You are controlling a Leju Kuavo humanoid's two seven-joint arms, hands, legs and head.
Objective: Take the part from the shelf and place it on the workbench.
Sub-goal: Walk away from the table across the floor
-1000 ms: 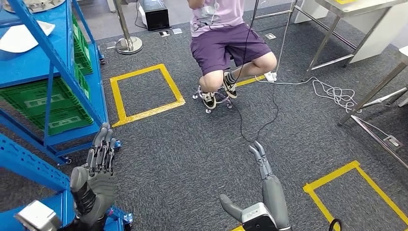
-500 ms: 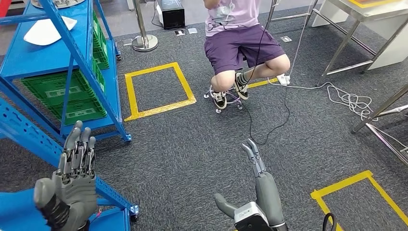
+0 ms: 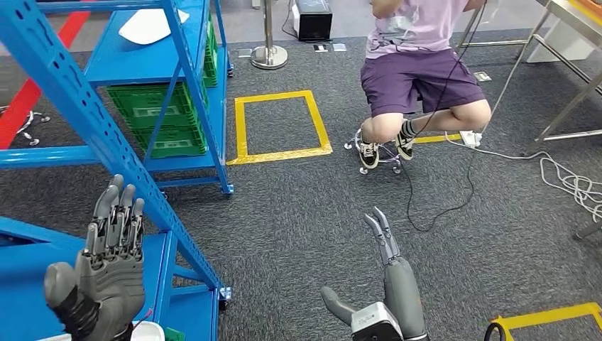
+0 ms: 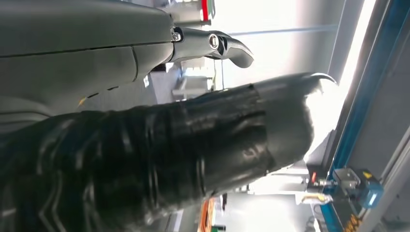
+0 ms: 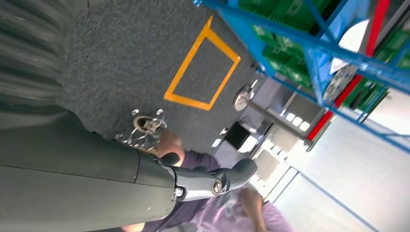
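Blue shelf rack point(image 3: 106, 135) is the biggest item, upright post running right past the L hand. Green crates point(image 3: 160, 117) sit on its lower level, well ahead of the L hand. Yellow tape square point(image 3: 278, 124) on grey carpet, far ahead and between both hands. Person point(image 3: 419, 71) seated on a stool, well ahead of the R hand, cable trailing down to the floor. White part point(image 3: 152, 25) lies flat on the upper blue shelf, far ahead of the L hand, untouched. L hand point(image 3: 106, 273) raised, palm facing the head camera, fingers straight and spread, holding nothing. R hand point(image 3: 387, 284) low over carpet, fingers extended forward, thumb out to the side, nothing in it.
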